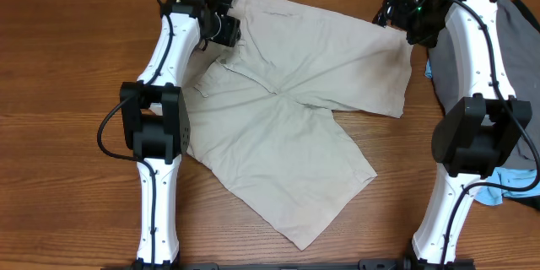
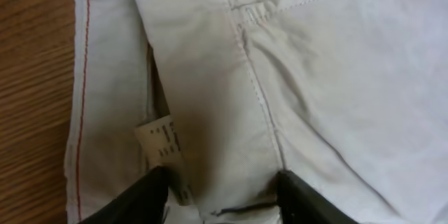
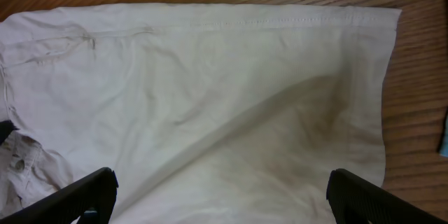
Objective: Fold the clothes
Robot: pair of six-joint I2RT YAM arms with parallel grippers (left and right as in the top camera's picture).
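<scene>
Across the table (image 1: 67, 51) centre, beige shorts (image 1: 287, 110) lie spread. Left gripper (image 2: 220, 189), at eleven o'clock, straddles waistband cloth; clamped or not, I cannot tell. Right gripper (image 3: 224, 189), one o'clock, gapes above a leg.

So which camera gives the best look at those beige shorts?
The overhead view: the shorts lie spread on the table, both legs in sight. The left wrist view shows only a close-up of seams and a small label; the right wrist view shows just one leg with its stitched hem.

A robot lab: two arms (image 1: 164, 51) mounted at a wooden table (image 1: 67, 186).
</scene>
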